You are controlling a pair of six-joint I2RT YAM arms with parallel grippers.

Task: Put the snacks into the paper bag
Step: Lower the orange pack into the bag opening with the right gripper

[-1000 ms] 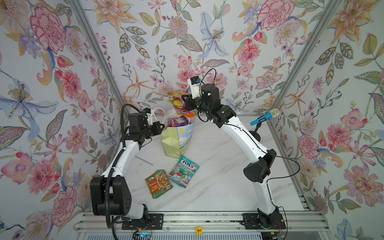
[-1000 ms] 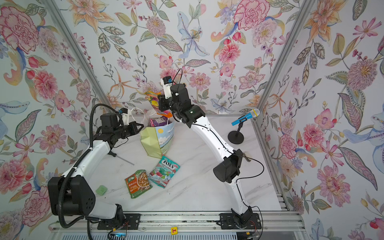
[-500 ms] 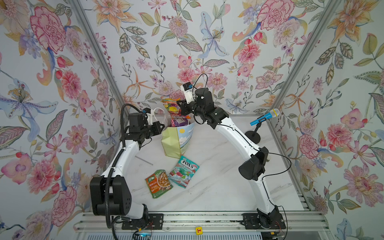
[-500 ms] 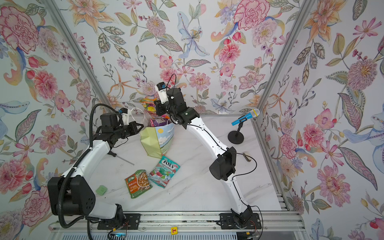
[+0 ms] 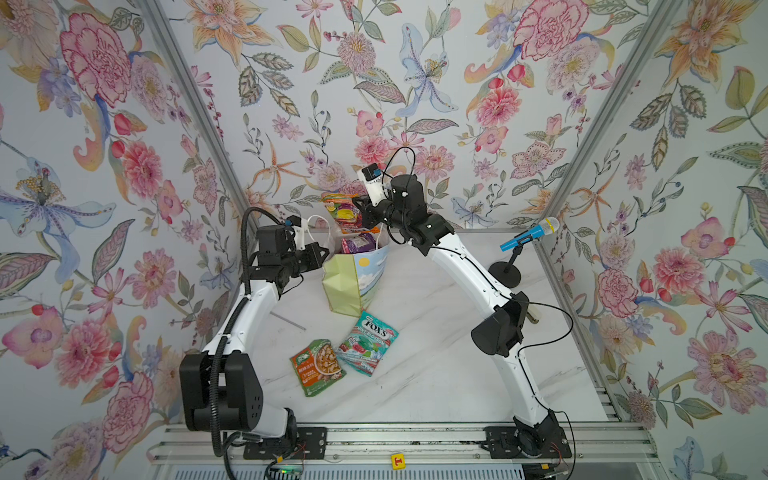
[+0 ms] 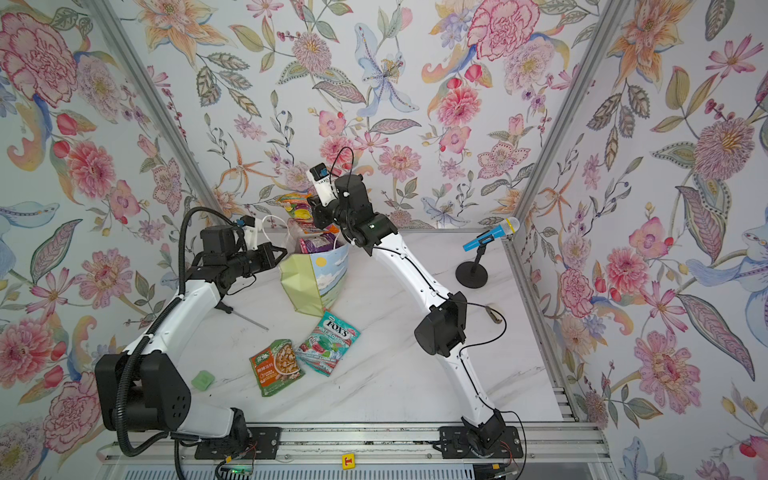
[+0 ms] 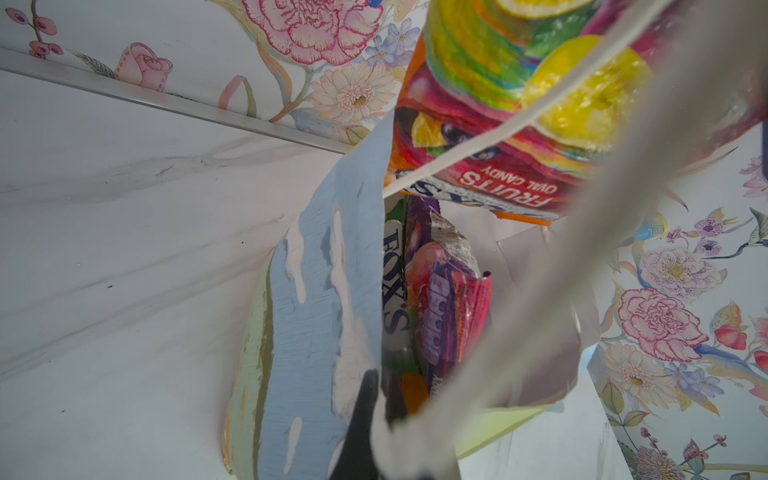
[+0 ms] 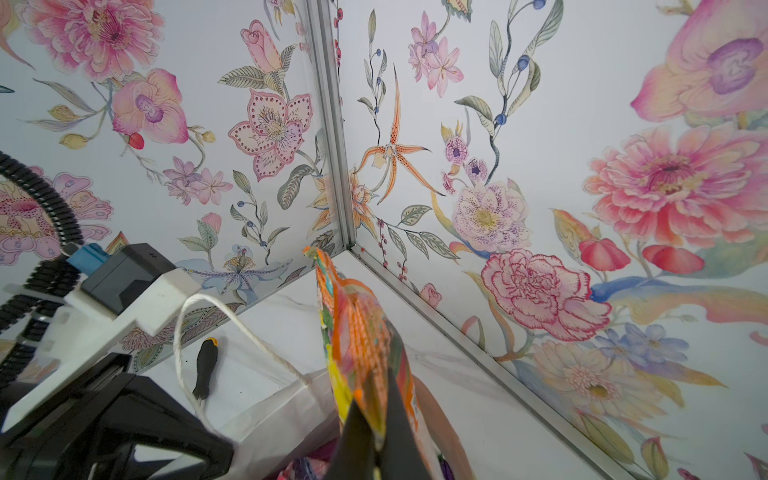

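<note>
The nut pouch (image 5: 318, 365) lies left of a FOX'S packet (image 5: 368, 343), before the paper bag (image 5: 349, 286).

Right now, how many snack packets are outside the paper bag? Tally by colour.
Orange packet: 1, held by the right fingers above the paper bag
Teal packet: 1, lying on the table
Green-orange pouch: 1, lying on the table
Total: 3
</note>
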